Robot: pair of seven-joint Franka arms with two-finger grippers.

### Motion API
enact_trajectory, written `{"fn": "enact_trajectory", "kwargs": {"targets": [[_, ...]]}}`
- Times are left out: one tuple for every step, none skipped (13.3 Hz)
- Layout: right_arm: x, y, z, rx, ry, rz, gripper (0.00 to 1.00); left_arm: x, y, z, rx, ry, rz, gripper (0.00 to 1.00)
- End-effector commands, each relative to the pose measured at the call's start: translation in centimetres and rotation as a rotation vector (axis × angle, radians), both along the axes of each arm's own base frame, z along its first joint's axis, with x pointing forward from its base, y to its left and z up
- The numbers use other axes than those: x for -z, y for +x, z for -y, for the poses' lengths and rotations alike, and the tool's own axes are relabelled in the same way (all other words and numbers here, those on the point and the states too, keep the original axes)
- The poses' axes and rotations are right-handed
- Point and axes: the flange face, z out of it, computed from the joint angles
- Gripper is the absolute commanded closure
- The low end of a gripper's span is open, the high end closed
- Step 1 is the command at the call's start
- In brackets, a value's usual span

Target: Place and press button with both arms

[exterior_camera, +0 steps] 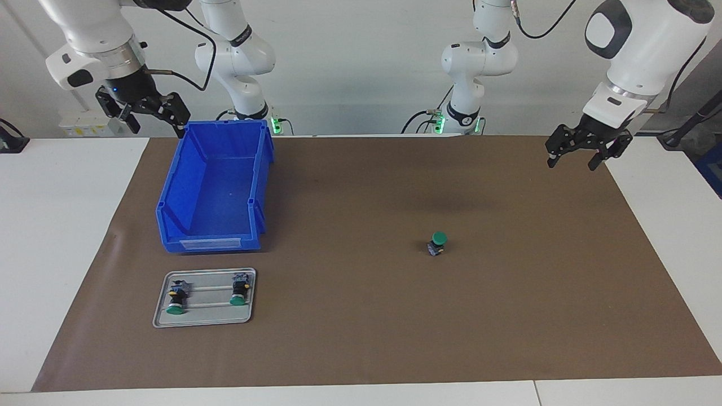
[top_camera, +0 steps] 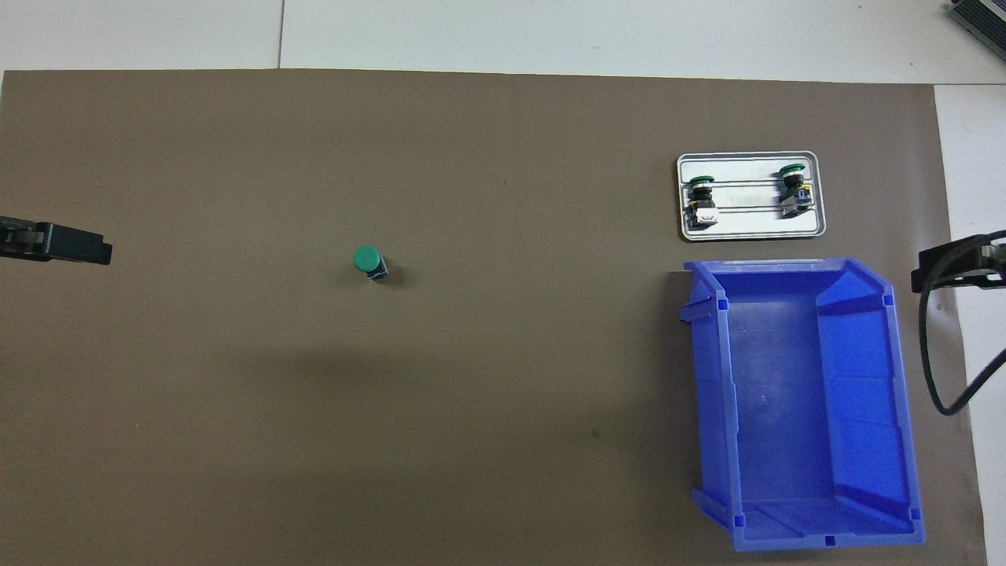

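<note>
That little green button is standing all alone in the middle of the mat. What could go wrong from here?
1. The lone button stands upright on a small base with nothing bracing it; an off-centre push might tip it.
2. Both tools, left and right, hang open at the mat's ends, so either has a long reach that may arrive off target.
3. The right tool hangs high above the blue bin's rim and might clip it.

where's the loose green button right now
The button stands upright, alone on the brown mat, toward the left arm's end of the table, well apart from the tray with two other buttons and the blue bin.
</note>
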Motion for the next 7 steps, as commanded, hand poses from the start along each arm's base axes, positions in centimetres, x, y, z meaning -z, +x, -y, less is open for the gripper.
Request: {"fn": "enact_trajectory", "kwargs": {"targets": [[-0.1, -0.4, 0.6, 0.003, 0.021, 0.0, 0.0, -2.7, 0.1, 0.4, -0.016, 0.023, -0.064, 0.0], [-0.3, 0.4, 0.3, -0.006, 0.018, 0.061, 0.0, -3.4, 0.7, 0.4, -0.017, 0.023, -0.093, 0.0], [-0.3, 0.9, 0.2, -0.01, 0.016, 0.101, 0.0, -4.9, 0.9, 0.6, -0.014, 0.028, -0.099, 0.0], [0.0, 0.9, -0.1, -0.011, 0.015, 0.097, 0.0, -4.9, 1.3, 0.6, -0.015, 0.029, -0.122, 0.0], [0.0, 0.9, -0.8, -0.017, 0.014, 0.099, 0.0, -5.2, 1.1, 1.1, -0.01, 0.027, -0.113, 0.0], [-0.1, 1.0, -1.3, -0.027, 0.012, 0.106, 0.0, -5.4, 0.8, 1.1, -0.016, 0.03, -0.106, 0.0], [0.0, 1.1, -1.3, -0.025, 0.011, 0.106, 0.0, -5.0, -0.1, 0.7, -0.03, 0.026, -0.121, 0.0]]}}
